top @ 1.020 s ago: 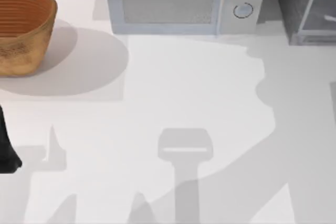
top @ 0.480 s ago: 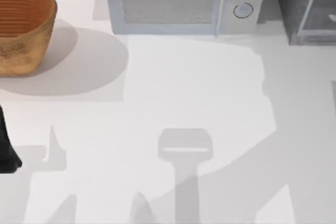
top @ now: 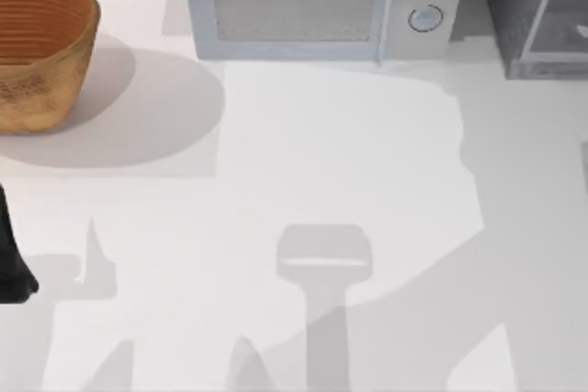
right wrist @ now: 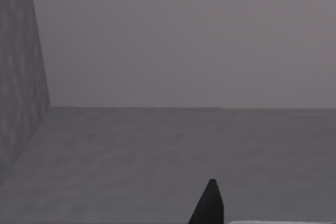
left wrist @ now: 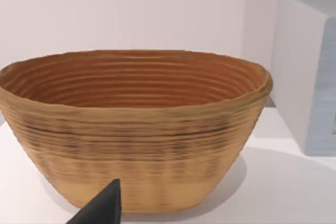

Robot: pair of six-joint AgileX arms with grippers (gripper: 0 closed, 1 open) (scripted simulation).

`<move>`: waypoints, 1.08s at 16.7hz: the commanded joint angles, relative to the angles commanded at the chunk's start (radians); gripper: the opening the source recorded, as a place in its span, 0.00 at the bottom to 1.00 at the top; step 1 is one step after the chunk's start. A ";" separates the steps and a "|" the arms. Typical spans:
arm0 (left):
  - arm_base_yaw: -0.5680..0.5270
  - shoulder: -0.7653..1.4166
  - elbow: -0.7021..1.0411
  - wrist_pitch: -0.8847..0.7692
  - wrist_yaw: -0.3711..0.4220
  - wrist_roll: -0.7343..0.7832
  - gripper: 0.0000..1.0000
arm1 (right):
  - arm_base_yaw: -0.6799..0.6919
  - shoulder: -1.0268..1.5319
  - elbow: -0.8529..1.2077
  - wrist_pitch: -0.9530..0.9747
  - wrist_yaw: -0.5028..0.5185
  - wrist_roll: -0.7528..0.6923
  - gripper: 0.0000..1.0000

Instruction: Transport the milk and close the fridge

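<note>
Fridge: the fridge (top: 533, 11) stands at 1 o'clock on the tabletop (top: 349, 153), right of the microwave (top: 317, 5); its glassy door panel angles outward, so I judge it not yet closed.
Milk: I cannot tell where it is.
Right end effector: a dark fingertip (right wrist: 209, 205) points into a grey interior with a speckled wall, probably the fridge; its opening I cannot tell.
Left end effector: parked at 9 o'clock (top: 11, 259), facing the basket (left wrist: 134, 129); its opening I cannot tell.
Progress: the carton may already be placed; closing the door remains.
</note>
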 joint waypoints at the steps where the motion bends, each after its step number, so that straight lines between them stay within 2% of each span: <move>1: 0.000 0.000 0.000 0.000 0.000 0.000 1.00 | 0.000 0.000 0.000 0.000 0.000 0.000 0.53; 7: 0.000 0.000 0.000 0.000 0.000 0.000 1.00 | 0.000 0.000 0.000 0.000 0.000 0.000 0.98; 18: 0.000 0.000 0.000 0.000 0.000 0.000 1.00 | 0.003 -0.010 -0.004 -0.002 0.000 0.000 1.00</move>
